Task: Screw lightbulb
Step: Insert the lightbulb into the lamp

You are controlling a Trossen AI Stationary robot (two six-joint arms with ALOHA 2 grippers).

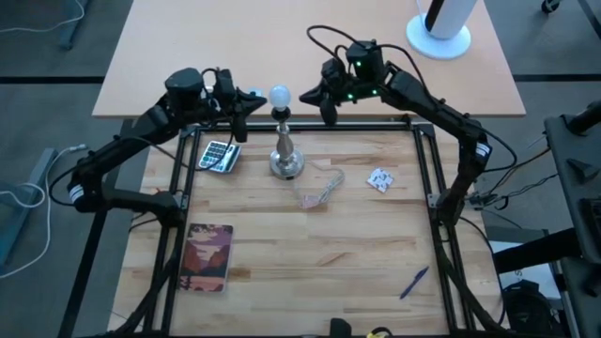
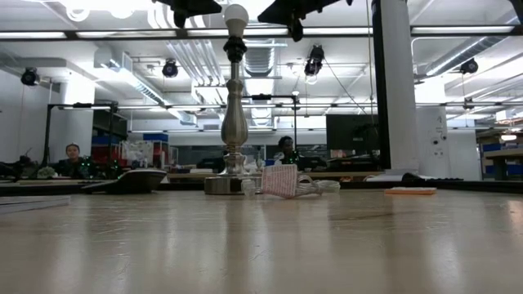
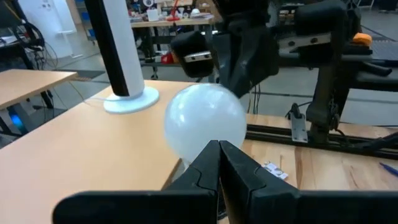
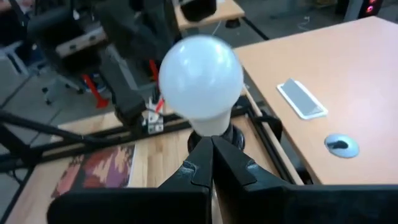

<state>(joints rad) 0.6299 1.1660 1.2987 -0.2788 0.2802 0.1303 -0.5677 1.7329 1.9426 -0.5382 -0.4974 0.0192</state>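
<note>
- The left gripper [image 1: 252,98], its two dark fingers pressed together with nothing between them, hovers just beside the small white frosted round lightbulb [image 1: 279,94], level with the globe and apart from it.
- The lightbulb sits upright in the black socket atop the silver baluster-shaped lamp stand [image 1: 285,155], near the far edge of the pale wooden table [image 1: 310,253]; its long axis runs straight up and down, in line with the stand.
- The right gripper [image 1: 315,94] hangs on the bulb's other side, fingers likewise closed on nothing; judged from above, it stands a little farther off than the left, so the left arm looks marginally nearer.
- From the left gripper the bulb lies directly ahead, toward the right arm; from the right gripper it lies directly ahead, toward the left arm. Either would have to spread its fingers before it could take the globe and turn it.
- Hard to make out: the bulb's grey screw base is hidden inside the socket or behind the fingers in both wrist views, so how far it is threaded in cannot be told. The low view [image 2: 235,14] cuts both grippers off at the top edge.
</note>
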